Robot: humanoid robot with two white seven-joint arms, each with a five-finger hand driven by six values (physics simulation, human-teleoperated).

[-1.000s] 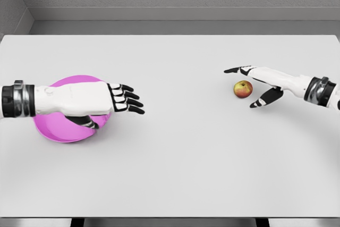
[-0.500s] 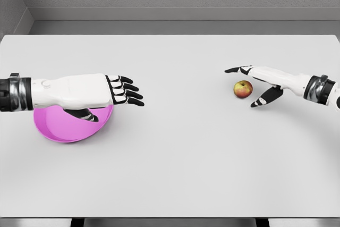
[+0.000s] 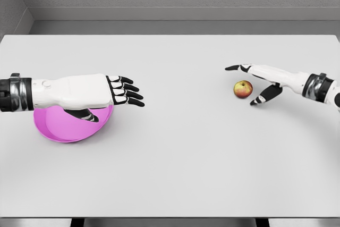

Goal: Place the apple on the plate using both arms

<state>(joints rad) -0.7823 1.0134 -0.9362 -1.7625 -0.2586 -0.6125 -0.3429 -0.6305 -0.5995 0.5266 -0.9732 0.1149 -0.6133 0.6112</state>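
Reaching beside the apple [image 3: 243,89] with my right robot hand [image 3: 258,80], fingers spread wide, holding nothing.
Apple sits on the white tabletop [image 3: 180,147], between my right thumb and forefinger, apparently untouched. My left robot hand [image 3: 101,93] hovers over the pink plate [image 3: 66,126], fingers extended and loose, grasping nothing; plate and apple lie well apart.

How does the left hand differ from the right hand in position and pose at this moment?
The left hand hangs over the pink plate, fingers extended together; the right hand is beside the apple, thumb and fingers spread wide around it without gripping. The left hand hides part of the plate; the right hand leaves the apple fully visible. Both are open and hold nothing.
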